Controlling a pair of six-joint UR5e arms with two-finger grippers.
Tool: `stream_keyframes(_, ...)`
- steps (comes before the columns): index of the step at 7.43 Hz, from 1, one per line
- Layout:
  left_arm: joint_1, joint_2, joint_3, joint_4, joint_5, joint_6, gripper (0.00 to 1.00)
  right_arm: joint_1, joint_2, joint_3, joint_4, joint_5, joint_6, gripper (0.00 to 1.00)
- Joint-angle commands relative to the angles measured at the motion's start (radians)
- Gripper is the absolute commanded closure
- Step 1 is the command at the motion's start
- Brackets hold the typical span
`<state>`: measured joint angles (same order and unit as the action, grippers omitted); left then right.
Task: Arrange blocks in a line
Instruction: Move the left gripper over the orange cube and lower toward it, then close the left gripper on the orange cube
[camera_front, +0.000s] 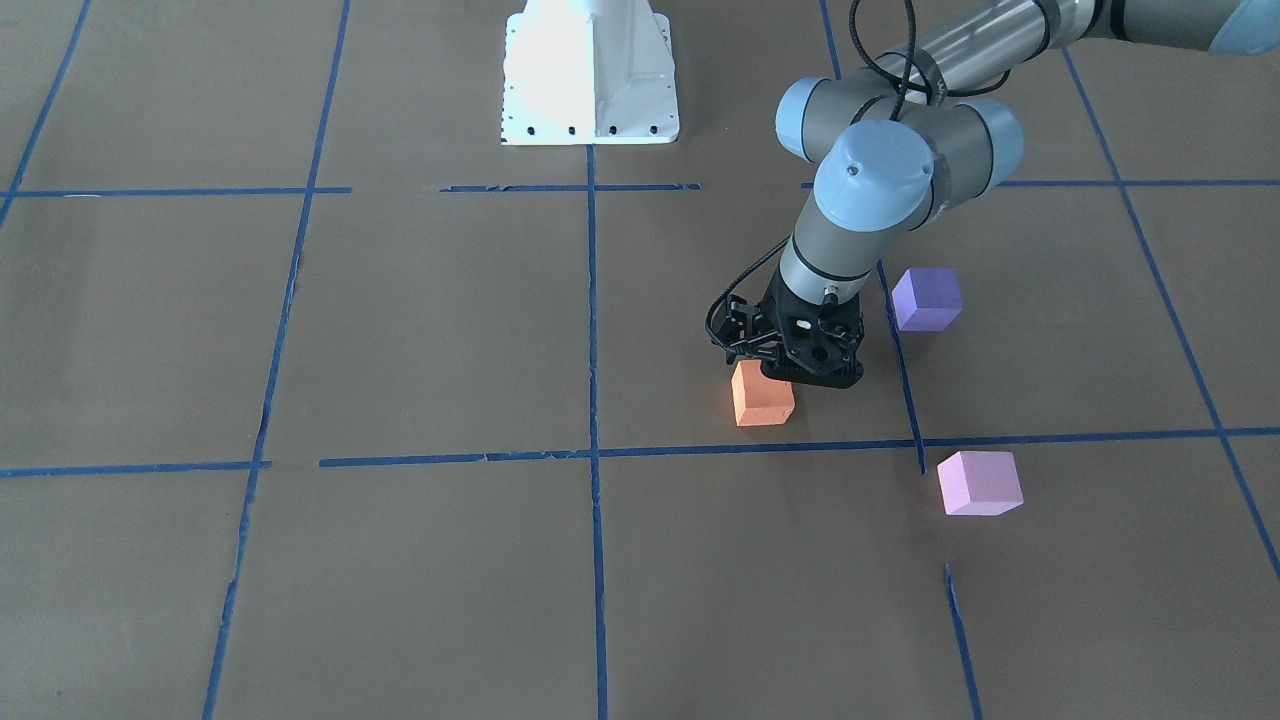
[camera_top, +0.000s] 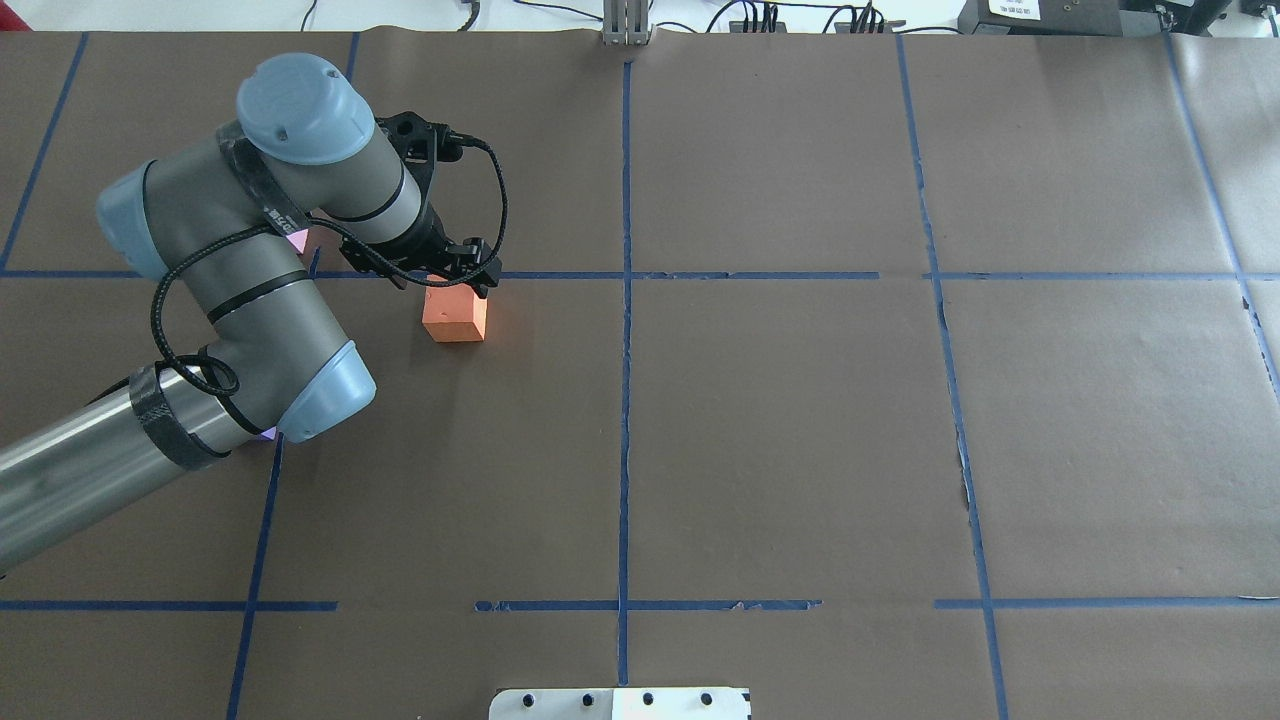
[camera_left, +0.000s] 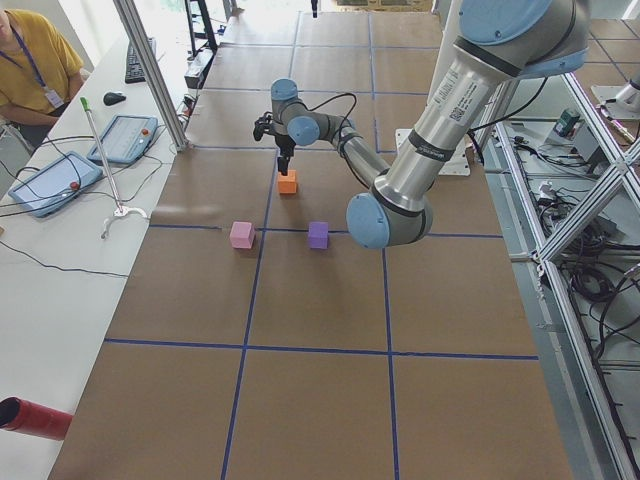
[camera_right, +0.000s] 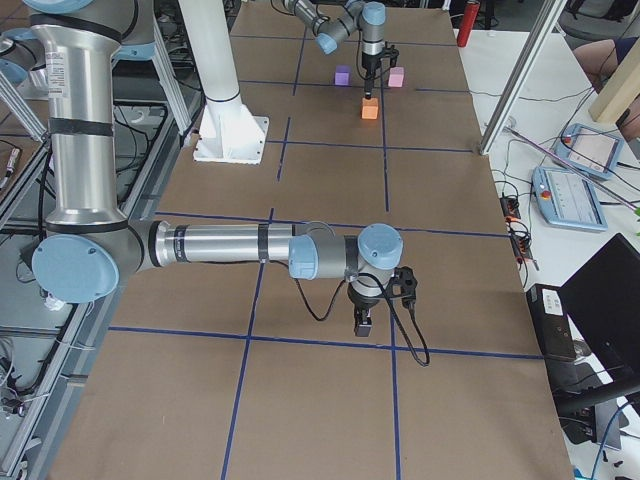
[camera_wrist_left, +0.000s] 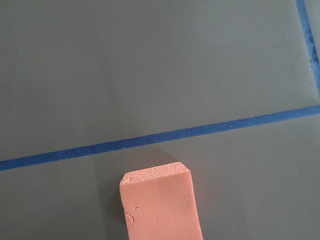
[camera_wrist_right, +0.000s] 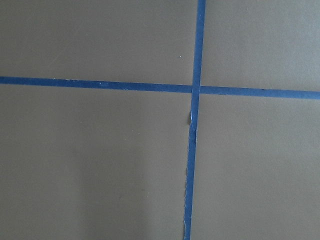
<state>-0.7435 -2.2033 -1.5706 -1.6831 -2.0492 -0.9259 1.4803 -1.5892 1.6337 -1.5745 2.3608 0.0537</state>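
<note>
The pale pink block (camera_front: 979, 483) sits closest to the operators' edge of the counter (camera_front: 400, 580), on the near side of a blue tape line (camera_front: 450, 460). The orange block (camera_front: 763, 395) and violet block (camera_front: 927, 298) lie on the robot's side of it, the three forming a loose triangle rather than a row. The left gripper (camera_front: 792, 378) hangs directly over the orange block, which fills the lower middle of its wrist camera; whether it is parted, closed or touching the cube cannot be told. Being a cube, the block offers no long axis, its faces roughly square to the tape. The left arm is plainly the nearer one: the right gripper (camera_right: 363, 322) hovers well apart over a tape crossing, its state likewise impossible to tell. Bare counter surrounds the orange block, widest toward the centre, so a shift into line with the other two looks unobstructed
</note>
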Motion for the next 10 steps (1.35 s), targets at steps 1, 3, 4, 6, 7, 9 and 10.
stream_keyframes(1,0.007,-0.010,0.030,0.006,0.001,-0.098,0.00,0.000,0.000,0.000,0.001,0.000,0.000,0.00)
stream_keyframes(3,0.028,-0.012,0.058,-0.032,-0.003,-0.102,0.00,0.000,0.000,0.000,-0.001,0.000,0.000,0.00)
stream_keyframes(4,0.032,-0.012,0.075,-0.038,-0.003,-0.103,0.00,0.000,0.000,0.000,0.001,0.000,0.000,0.00)
stream_keyframes(6,0.039,-0.012,0.104,-0.070,0.000,-0.102,0.00,0.000,0.000,0.000,-0.001,0.000,0.000,0.00)
stream_keyframes(7,0.041,-0.013,0.119,-0.090,-0.002,-0.103,0.01,0.000,0.000,0.000,-0.001,0.000,0.000,0.00)
stream_keyframes(9,0.039,-0.012,0.133,-0.099,0.001,-0.103,0.02,0.000,0.000,0.000,-0.001,0.000,0.000,0.00)
stream_keyframes(10,0.039,-0.012,0.138,-0.105,0.003,-0.105,0.06,0.000,0.000,0.000,0.001,0.000,0.000,0.00)
